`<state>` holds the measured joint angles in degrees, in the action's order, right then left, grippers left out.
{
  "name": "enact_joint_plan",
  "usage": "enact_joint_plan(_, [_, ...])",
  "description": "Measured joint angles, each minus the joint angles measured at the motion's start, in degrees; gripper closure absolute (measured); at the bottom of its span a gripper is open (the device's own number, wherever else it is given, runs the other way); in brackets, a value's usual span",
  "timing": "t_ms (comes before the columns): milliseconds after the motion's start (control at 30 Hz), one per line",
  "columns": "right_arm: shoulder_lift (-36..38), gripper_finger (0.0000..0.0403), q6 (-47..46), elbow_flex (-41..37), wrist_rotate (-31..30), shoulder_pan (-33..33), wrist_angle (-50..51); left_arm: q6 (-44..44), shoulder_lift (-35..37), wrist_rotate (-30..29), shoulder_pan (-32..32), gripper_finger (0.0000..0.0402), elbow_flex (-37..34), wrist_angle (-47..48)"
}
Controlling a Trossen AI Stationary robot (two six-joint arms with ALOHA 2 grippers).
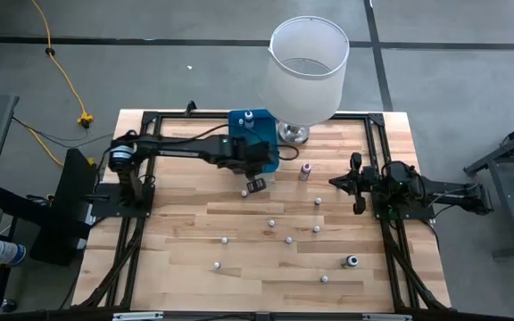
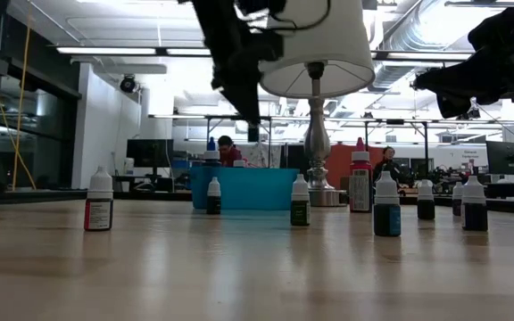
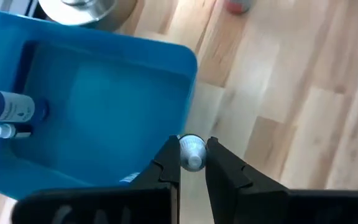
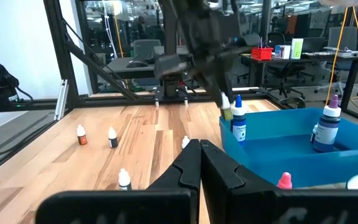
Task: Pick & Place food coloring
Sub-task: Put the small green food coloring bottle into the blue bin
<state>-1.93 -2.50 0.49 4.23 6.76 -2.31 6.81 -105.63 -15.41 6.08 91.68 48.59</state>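
My left gripper (image 1: 257, 185) hangs over the table just in front of the blue bin (image 1: 239, 120), shut on one small white-capped food coloring bottle (image 3: 192, 153). The right wrist view shows that bottle (image 4: 226, 107) in the air beside the bin's near wall (image 4: 272, 149). A few bottles (image 3: 8, 107) lie in the bin. Several more bottles (image 1: 272, 223) stand upright on their bases across the wooden table. My right gripper (image 1: 334, 182) waits shut at the table's right side, holding nothing. My left gripper pinches the small bottle between its two fingers (image 3: 166, 163), one on each side of the white cap (image 3: 191, 144). The fingers slant down from the table's left. The bottle is lifted clear of the table, outside the bin's rim.
A tall lamp with a white shade (image 1: 308, 67) stands on a metal base right of the bin. A pink-capped bottle (image 1: 305, 169) stands near it, and one bottle (image 1: 351, 261) stands upright at the near right. A black frame (image 1: 377, 134) borders the table.
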Motion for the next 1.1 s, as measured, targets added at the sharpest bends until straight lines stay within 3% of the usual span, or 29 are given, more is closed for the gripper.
enact_joint_plan(200, [-0.50,0.0402,0.00,-0.02,0.00,-0.02,-0.01,1.62,-4.90,-1.97,1.53,0.0371,2.13,-2.18])
enact_joint_plan(633, [-0.70,0.0402,-0.02,0.00,0.02,0.00,-0.02,20.51,-10.90,-4.65,4.34,0.0371,2.23,-8.30])
enact_joint_plan(1100, [-0.70,0.0402,-0.02,0.00,0.02,-0.01,-0.04,22.25,-14.65,-2.50,5.97,0.0371,2.24,-13.52])
